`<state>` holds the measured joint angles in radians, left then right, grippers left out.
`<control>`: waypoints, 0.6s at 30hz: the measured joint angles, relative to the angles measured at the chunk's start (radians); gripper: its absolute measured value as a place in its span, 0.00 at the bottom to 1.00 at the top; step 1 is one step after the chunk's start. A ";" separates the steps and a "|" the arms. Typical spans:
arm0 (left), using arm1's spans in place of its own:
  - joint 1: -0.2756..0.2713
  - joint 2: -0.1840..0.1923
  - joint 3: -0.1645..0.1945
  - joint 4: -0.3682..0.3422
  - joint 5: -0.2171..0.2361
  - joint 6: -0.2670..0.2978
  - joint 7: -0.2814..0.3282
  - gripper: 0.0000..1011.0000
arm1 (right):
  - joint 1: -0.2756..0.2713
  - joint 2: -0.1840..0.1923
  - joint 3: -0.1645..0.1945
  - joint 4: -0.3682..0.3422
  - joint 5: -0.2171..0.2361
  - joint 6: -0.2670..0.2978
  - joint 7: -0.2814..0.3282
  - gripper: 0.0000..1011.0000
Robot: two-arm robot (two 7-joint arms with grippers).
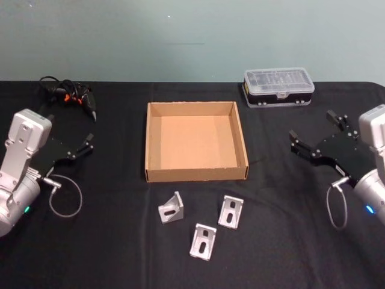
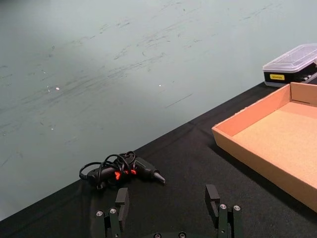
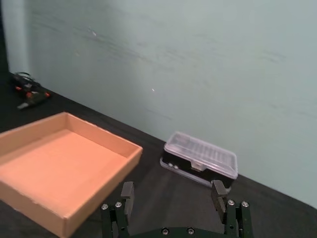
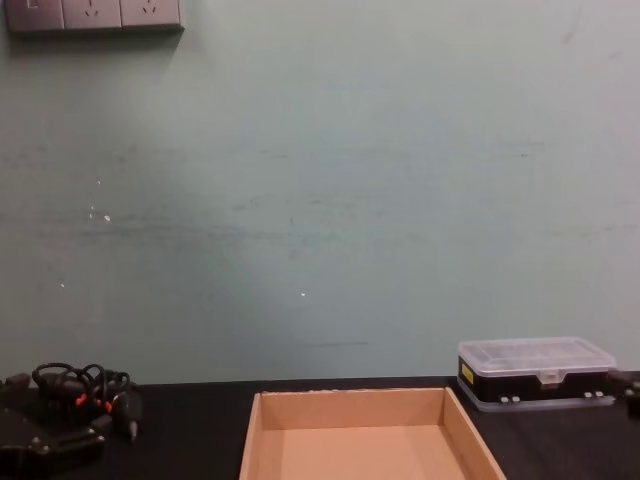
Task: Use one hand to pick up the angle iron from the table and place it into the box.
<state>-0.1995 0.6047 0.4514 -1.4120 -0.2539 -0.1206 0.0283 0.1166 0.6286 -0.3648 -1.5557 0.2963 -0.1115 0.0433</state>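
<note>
Three silver metal angle irons (image 1: 203, 241) lying on black matte desk (image 1: 108, 241), just before empty tan cardboard box (image 1: 195, 174). Black left gripper (image 1: 71, 129), right gripper (image 1: 313, 125) hanging aside, fingers wide, empty. Risk: fingers slipping off thin flange, knocking neighbours.

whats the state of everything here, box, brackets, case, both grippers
box: open-topped, empty
left bracket: on the table, outside the box, not held
middle bracket: on the table, slotted face up, not held
right bracket: on the table, slotted face up, not held
plastic case: lid shut
corded tool: lying on the table, cord bundled
left gripper: open, holding nothing
right gripper: open, holding nothing
</note>
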 joint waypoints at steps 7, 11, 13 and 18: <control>0.000 0.000 0.000 0.000 0.000 0.000 0.000 1.00 | -0.064 0.057 0.049 -0.137 0.037 0.023 0.059 0.99; 0.000 0.000 0.000 0.000 0.000 0.000 0.000 1.00 | -0.092 0.084 0.077 -0.195 0.071 0.033 0.103 0.99; 0.000 0.000 0.000 0.000 0.000 0.000 0.000 1.00 | -0.108 0.100 0.091 -0.228 0.094 0.041 0.135 0.99; 0.000 0.000 0.000 0.000 0.000 0.000 0.000 1.00 | -0.137 0.133 0.116 -0.288 0.135 0.062 0.199 0.99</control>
<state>-0.1995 0.6046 0.4514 -1.4120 -0.2539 -0.1205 0.0283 -0.0200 0.7614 -0.2485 -1.8434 0.4318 -0.0494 0.2427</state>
